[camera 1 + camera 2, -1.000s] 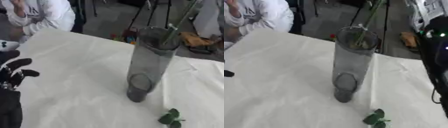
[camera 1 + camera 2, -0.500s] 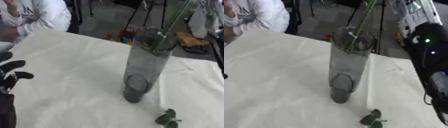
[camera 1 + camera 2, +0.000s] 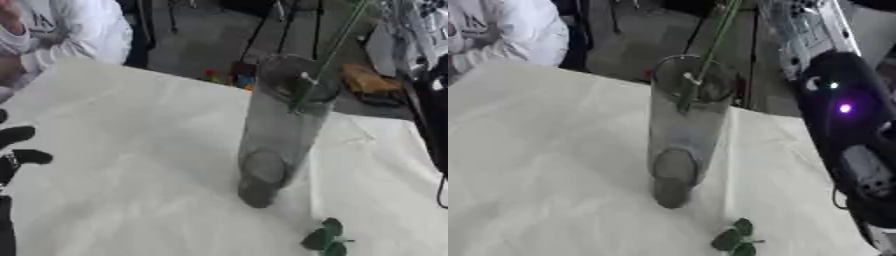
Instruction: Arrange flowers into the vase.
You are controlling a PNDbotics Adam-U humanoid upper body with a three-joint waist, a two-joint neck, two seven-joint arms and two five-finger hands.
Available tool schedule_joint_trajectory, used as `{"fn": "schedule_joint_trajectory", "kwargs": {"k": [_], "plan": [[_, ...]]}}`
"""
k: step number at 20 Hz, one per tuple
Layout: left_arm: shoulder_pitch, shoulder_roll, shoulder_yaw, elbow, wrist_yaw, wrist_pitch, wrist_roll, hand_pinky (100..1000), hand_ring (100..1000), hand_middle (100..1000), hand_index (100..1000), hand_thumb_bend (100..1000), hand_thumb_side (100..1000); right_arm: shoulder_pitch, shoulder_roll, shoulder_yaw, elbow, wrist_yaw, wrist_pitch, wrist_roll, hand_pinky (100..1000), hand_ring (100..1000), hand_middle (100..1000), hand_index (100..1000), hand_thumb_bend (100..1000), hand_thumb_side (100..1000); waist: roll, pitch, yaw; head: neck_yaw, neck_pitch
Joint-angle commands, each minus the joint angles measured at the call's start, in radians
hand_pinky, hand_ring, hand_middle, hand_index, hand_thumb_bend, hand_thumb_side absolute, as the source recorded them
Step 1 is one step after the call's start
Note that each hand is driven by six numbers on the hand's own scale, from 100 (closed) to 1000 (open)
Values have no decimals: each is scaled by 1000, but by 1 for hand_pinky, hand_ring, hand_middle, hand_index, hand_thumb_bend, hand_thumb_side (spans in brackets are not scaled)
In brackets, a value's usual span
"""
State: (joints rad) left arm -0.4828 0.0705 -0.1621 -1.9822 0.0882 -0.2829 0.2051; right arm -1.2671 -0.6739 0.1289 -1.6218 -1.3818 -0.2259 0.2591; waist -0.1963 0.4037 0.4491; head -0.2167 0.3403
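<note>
The tall glass vase (image 3: 680, 135) stands upright mid-tabletop (image 3: 131, 190), a green flower stem (image 3: 710, 45) slanting from its mouth up toward the right arm. The left robot hand (image 3: 19, 147) idles, fingers relaxed, at the left edge; the right robot arm shows at the right edge.

Both eye views are soft with motion blur; no edge is crisp. Even, diffuse light falls on the white tablecloth (image 3: 131, 165), which reads bright and slightly washed out, while the floor beyond it is dim. The clear vase (image 3: 682, 127) casts only a faint shadow at its base. A purple light (image 3: 846, 108) glows with a small halo on the right arm.
</note>
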Motion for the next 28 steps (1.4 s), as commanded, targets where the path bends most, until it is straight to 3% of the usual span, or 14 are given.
{"fn": "schedule_joint_trajectory", "kwargs": {"k": [1, 6, 12, 28], "plan": [[0, 11, -1, -18, -4, 2, -3, 541, 680, 707, 917, 375, 1000, -32, -40, -35, 21, -44, -5, -46, 100, 100, 100, 100, 148, 587, 8, -37, -6, -5, -7], [4, 15, -1, -18, -4, 3, -4, 541, 679, 706, 917, 376, 1000, -46, -60, -74, 74, -74, -21, -99, 100, 100, 100, 100, 154, 573, 5, -46, -8, -16, -7], [1, 19, -1, -18, -5, 0, -5, 542, 678, 707, 917, 373, 1000, -41, -94, -93, 62, -106, -52, -18, 100, 100, 100, 100, 153, 556, 4, -41, -2, -22, -31], [-2, 17, -6, -18, -5, 1, -14, 541, 677, 708, 918, 356, 1000, -18, -127, -99, -28, -131, -82, 204, 100, 100, 100, 100, 126, 542, 14, -10, 2, -37, -49]]}}
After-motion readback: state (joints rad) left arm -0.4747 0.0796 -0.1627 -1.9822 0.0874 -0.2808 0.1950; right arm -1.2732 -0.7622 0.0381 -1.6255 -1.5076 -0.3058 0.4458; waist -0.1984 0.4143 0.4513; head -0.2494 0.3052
